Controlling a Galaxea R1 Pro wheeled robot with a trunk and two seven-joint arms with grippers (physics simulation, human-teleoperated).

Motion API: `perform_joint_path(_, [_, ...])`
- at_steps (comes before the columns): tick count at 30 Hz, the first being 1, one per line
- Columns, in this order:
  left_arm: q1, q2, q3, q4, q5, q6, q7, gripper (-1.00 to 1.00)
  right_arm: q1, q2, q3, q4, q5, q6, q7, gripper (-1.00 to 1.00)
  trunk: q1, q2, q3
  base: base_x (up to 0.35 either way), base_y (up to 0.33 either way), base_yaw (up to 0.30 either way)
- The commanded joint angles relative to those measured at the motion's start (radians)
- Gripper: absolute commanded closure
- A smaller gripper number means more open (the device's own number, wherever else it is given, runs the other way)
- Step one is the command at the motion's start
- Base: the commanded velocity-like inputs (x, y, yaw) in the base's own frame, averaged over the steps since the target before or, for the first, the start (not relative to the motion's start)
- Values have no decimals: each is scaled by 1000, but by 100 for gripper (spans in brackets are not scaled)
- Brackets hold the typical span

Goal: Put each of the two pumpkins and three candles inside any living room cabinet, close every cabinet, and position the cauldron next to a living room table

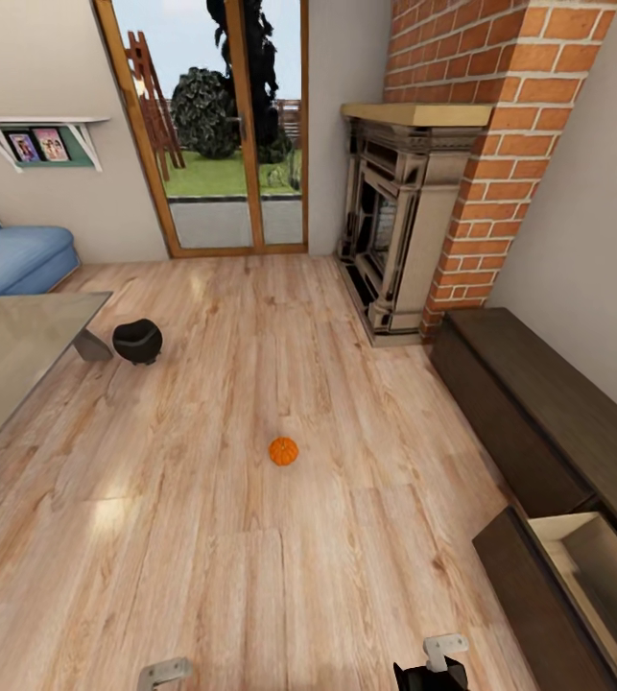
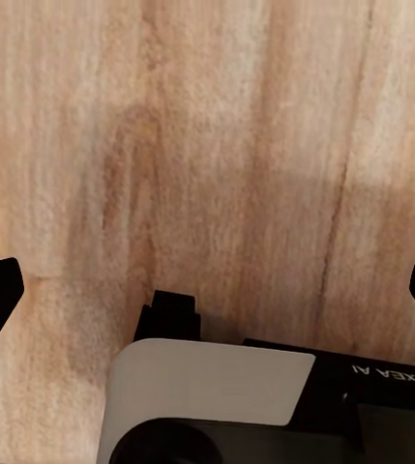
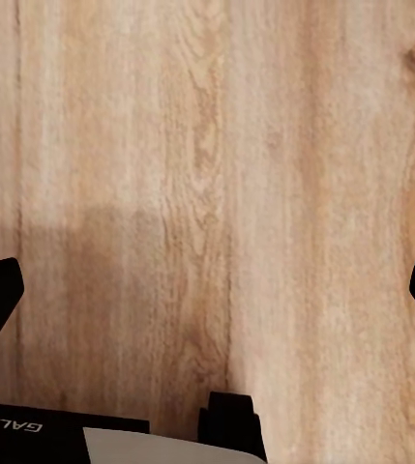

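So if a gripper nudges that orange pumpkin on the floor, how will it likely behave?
The pumpkin is round and squat, sitting alone on smooth wooden floor, so a sideways push would probably roll or slide it. Its ribbed, rounded sides may slip from a shallow pinch. It looks small, so likely light.

Orange pumpkin [image 1: 283, 451], black cauldron [image 1: 137, 341]

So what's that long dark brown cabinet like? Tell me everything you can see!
The cabinet is a long, low unit of dark-brown wood with a flat top. It stands on the wooden floor against the right-hand wall, and its far end looks to meet the brick fireplace. Its fronts are plain, with no handles. The far part is shut. The near drawer is pulled out, showing paler walls inside; what can be seen of it looks empty. Nothing is seen on top, and no gripper touches it.
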Motion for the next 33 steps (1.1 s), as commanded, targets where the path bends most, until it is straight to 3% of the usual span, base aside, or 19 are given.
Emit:
perform_joint_path(1, [0, 0, 0, 0, 0, 0, 0, -100, 0, 0, 0, 0, 0, 0, 0, -100, 0, 0, 2, 0, 0, 0])
perform_joint_path(33, [0, 0, 0, 0, 2, -1, 0, -100, 0, 0, 0, 0, 0, 0, 0, -100, 0, 0, 52, 0, 0, 0])
